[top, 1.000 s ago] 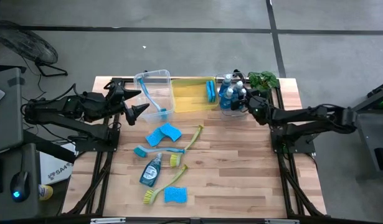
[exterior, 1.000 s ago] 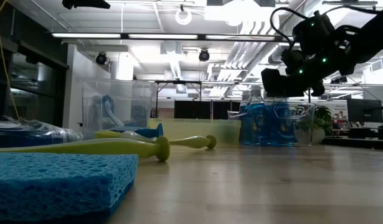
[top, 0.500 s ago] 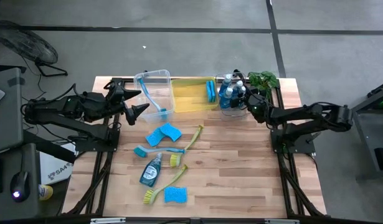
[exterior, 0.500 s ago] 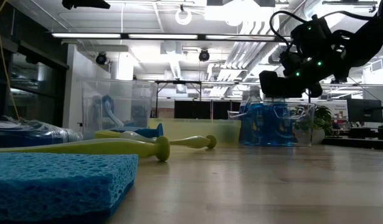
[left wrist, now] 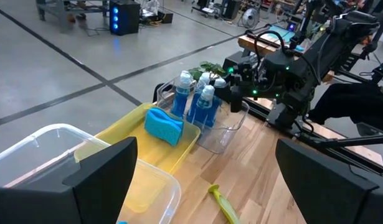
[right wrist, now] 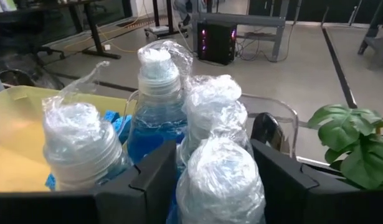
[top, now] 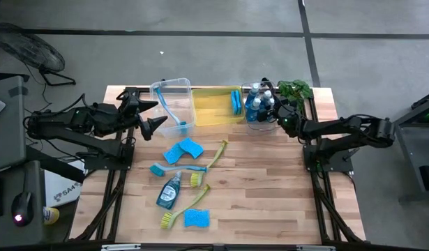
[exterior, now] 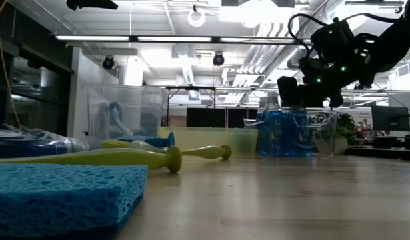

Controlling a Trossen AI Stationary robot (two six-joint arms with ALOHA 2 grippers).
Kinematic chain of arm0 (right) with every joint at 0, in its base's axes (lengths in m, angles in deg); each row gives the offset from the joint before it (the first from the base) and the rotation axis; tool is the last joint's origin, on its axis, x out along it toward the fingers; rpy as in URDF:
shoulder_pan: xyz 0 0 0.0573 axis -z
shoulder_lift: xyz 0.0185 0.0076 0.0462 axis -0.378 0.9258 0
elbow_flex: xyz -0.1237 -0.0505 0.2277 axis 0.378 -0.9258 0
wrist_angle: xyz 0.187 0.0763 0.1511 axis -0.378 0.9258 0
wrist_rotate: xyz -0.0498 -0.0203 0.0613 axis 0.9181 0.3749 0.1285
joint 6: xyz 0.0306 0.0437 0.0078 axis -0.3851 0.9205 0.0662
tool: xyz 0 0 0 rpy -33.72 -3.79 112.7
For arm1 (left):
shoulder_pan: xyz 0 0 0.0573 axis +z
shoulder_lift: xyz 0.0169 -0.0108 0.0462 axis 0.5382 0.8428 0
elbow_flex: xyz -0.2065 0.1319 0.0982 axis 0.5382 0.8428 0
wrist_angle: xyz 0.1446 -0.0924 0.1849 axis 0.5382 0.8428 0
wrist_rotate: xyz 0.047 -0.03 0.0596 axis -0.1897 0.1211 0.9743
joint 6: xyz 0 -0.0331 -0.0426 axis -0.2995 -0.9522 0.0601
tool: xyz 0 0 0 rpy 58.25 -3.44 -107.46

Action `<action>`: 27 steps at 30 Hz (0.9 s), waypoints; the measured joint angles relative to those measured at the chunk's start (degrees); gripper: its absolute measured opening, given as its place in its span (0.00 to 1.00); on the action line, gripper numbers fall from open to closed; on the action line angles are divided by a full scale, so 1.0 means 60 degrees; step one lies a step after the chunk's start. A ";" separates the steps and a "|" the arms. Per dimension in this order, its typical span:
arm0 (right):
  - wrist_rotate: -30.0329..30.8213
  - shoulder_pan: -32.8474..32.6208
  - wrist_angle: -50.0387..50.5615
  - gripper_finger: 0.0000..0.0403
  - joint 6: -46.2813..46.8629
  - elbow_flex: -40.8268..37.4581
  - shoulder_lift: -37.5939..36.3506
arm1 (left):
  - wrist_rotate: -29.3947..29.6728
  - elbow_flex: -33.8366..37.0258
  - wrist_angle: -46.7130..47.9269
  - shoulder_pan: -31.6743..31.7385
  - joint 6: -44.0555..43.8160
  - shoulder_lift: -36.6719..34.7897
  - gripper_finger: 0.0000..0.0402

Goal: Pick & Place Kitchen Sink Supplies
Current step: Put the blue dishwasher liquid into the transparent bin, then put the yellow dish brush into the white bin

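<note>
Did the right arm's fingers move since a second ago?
Yes. The right gripper has opened a little further over the clear bin of soap bottles.

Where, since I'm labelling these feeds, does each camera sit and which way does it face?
High: overhead, straight down on the table; both arms, left tool and right tool.
Low: at tabletop height, level across; blue sponge nearest, right tool above.
Left wrist: on the left arm, facing the yellow bin; its dark fingers frame the view.
Right wrist: on the right arm, close over the soap bottles; its tool in the foreground.
Shared: all four show the soap bottles.
</note>
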 joint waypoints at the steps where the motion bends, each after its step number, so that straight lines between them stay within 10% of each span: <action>1: -0.0034 -0.0004 0.0031 0.47 0.0014 0.0000 -0.0018 | -0.0008 0.0000 0.0000 -0.0001 0.0002 0.0001 0.94; 27: -0.0500 -0.0011 0.2526 0.60 0.0002 0.0236 -0.2829 | -0.0576 0.0000 0.0000 -0.0002 -0.0015 0.0002 0.94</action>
